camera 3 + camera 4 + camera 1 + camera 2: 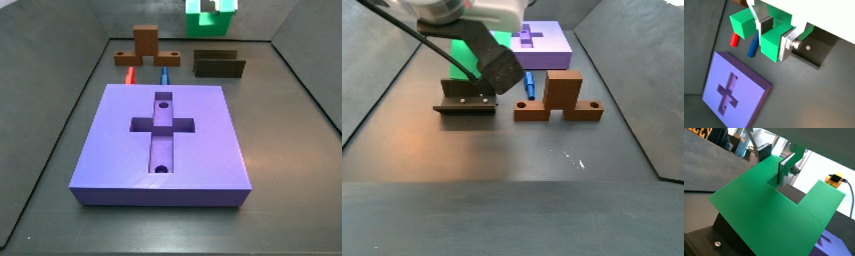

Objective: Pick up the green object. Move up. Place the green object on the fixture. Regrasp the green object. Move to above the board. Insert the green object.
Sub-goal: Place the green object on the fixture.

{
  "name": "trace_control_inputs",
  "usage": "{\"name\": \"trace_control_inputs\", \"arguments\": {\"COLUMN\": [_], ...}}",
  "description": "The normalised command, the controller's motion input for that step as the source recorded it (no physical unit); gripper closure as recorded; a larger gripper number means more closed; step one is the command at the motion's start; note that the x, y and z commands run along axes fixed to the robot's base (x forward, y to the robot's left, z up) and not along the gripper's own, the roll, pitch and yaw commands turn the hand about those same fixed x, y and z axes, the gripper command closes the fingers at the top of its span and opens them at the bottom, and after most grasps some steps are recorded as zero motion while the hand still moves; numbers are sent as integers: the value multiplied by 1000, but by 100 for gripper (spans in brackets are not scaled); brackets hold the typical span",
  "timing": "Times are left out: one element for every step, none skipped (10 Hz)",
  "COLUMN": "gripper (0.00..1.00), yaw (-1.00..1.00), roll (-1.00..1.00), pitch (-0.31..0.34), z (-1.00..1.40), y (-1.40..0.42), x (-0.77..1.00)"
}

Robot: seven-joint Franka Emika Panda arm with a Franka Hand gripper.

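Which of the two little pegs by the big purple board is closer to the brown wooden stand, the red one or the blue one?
Neither. Both pegs lie right below the brown T-shaped wooden stand, about equally close to it.

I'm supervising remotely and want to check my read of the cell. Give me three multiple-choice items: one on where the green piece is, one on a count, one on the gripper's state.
1. Where is the green object?
A. Seated in the board's recess
B. Held in the gripper, up off the floor
C. Lying beside the red peg

2. How many round holes show in the board's recess?
A. Two
B. Four
C. None

3. What state is the gripper in?
A. Open and empty
B. Shut on the blue peg
C. Shut on the green object

Answers: 1 B, in a side view the green object hangs high at the back, above the fixture. 2 A, the board shows one hole at each end of the cross's long arm. 3 C, in a wrist view the gripper has its silver fingers pressed on the green object.
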Motion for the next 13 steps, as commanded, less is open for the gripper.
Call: {"name": "trace_control_inputs", "arguments": {"gripper": [100, 100, 100, 100, 100, 100, 100, 100, 100, 100, 100, 100, 100], "yaw": [0, 0, 0, 6, 0, 0, 0, 0, 0, -83, -91, 0, 0], "roll": [169, 171, 197, 243, 317, 420, 409, 426, 500, 526, 351, 211, 203], "pitch": [-80, -126, -106, -51, 0, 0, 0, 0, 31, 0, 0, 0, 0], "z": [-357, -366, -366, -334, -254, -186, -209, -186, -94, -177, -157, -123, -80], "y": [-329, -329, -320, -291, -249, -211, -197, -140, -9, 74, 171, 77, 74], "x": [831, 740, 737, 709, 740, 714, 677, 620, 494, 46, 0, -9, -117]}}
